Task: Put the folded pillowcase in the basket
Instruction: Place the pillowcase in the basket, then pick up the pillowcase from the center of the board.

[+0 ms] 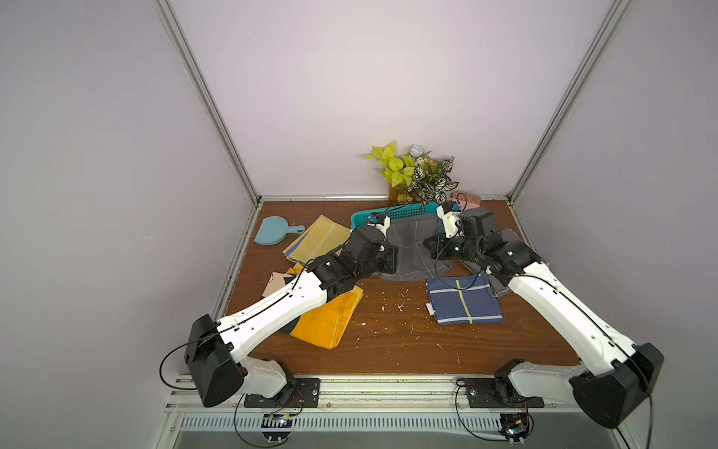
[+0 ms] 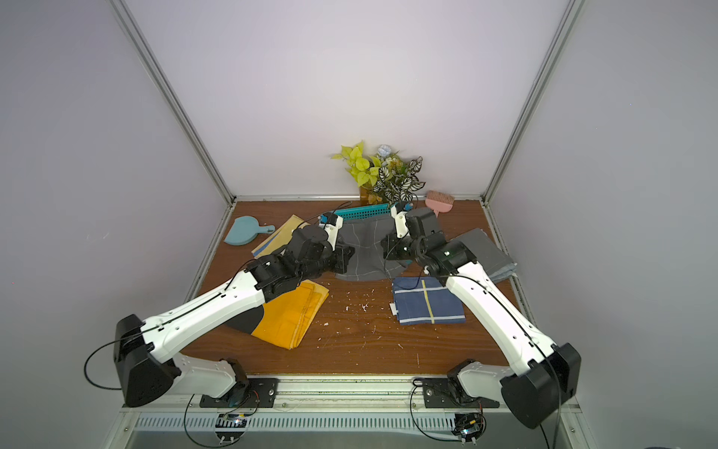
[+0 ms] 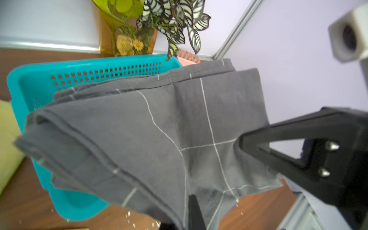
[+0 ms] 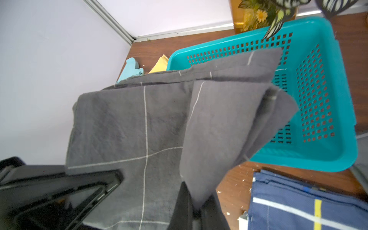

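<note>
The grey pillowcase [image 1: 412,248] with thin white grid lines hangs folded between both arms above the table [image 1: 388,342], at the far middle. The left gripper [image 1: 393,259] is clamped on its near left edge, and in the left wrist view the cloth [image 3: 139,129] runs down between that gripper's [image 3: 194,214] closed fingers. The right gripper [image 1: 432,248] is clamped on the near right edge; the right wrist view shows the folded layers [image 4: 129,123] pinched between its [image 4: 197,211] fingers. The far part of the pillowcase reaches over the teal basket [image 1: 404,213], covering most of it in both top views [image 2: 361,212]; whether the cloth touches the basket floor I cannot tell. The basket stands just in front of the plant [image 1: 415,171] at the far wall. A blue cloth [image 1: 462,301] lies flat near right, and a yellow cloth [image 1: 330,322] lies near left, partly under the left arm.
</note>
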`<state>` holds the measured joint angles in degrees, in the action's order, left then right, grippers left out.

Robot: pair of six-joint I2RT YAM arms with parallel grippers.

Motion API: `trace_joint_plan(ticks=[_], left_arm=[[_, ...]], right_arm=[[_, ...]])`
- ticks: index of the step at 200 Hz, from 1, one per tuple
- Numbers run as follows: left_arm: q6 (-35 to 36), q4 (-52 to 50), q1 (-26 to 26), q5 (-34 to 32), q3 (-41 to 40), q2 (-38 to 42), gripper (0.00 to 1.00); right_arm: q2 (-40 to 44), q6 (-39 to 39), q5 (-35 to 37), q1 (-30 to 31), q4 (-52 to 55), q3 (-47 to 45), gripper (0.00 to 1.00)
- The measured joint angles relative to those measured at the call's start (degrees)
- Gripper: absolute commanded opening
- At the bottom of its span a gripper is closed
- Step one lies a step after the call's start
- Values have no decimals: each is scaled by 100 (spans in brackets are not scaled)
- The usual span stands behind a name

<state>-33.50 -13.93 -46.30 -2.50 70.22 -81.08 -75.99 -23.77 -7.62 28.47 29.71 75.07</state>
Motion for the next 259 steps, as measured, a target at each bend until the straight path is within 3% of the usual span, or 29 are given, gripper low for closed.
trace_joint_plan(ticks=[28, 71, 130, 149, 168, 192, 208, 224, 259], left_arm=[[328, 363, 354, -190, 20, -612, 0], [780, 898, 640, -415, 87, -1300, 0], [955, 1532, 960, -380, 96, -2059, 0], [962, 1631, 1008, -424, 70, -2291, 12], [981, 1672, 1010, -442, 66, -2505, 40], [1023, 1676, 1012, -483, -20, -2603, 64], [953, 1718, 1005, -544, -98, -2555, 72], [973, 1694, 1010, -614, -120, -2448, 87], [964, 1606, 1010, -800, -116, -1937, 93]], right_arm=[[-931, 382, 92, -308, -299, 514, 0], [-2031, 745, 267, -597, -984, 562, 0], [-2743, 881, 393, -763, -1558, 560, 0], [-2844, 905, 439, -772, -1676, 560, 4], [-2931, 942, 463, -796, -1766, 560, 41], [-3003, 964, 575, -846, -1843, 560, 67], [-2988, 1005, 640, -868, -1904, 557, 71], [-2887, 1014, 743, -872, -2000, 503, 75], [-1996, 994, 881, -872, -2052, 20, 83]])
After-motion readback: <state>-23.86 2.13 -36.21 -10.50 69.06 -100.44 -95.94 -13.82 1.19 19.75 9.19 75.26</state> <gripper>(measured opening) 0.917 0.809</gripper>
